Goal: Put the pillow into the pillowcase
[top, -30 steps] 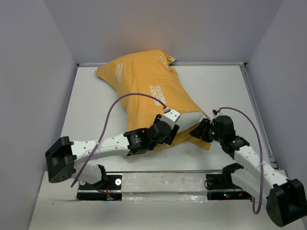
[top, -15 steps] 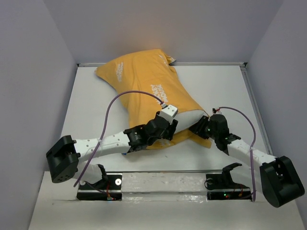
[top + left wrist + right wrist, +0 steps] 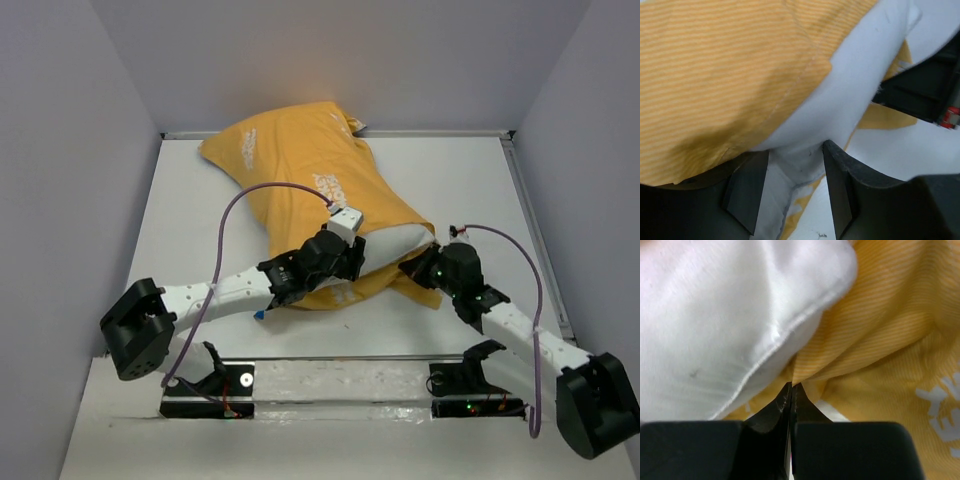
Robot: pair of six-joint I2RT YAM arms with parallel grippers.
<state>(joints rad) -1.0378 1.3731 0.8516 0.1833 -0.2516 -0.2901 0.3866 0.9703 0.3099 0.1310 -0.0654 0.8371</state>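
Observation:
The yellow-orange pillowcase [image 3: 300, 170] lies slantwise across the table, its mouth toward the arms. The white pillow [image 3: 395, 243] is mostly inside, with one end bulging out of the mouth. My left gripper [image 3: 357, 262] is at that end. In the left wrist view the pillow's [image 3: 855, 85] seamed corner fills the gap between the gripper's [image 3: 796, 150] jaws, and the pillowcase [image 3: 715, 75] hem lies just above. My right gripper [image 3: 413, 268] is at the mouth's lower right edge. In the right wrist view the gripper [image 3: 791, 385] is shut on a fold of pillowcase [image 3: 890, 340] beneath the pillow [image 3: 715, 315].
The white table [image 3: 470, 190] is fenced by grey walls, with a raised rail along the back and right. Purple cables [image 3: 235, 215] arc over both arms. A small blue scrap [image 3: 260, 316] lies under the left forearm. The right arm's black body [image 3: 920, 90] is close beside the left gripper.
My right gripper has closed onto the pillowcase's edge. The left arm has pushed farther up the table with the pillow's end, and more white shows outside the mouth.

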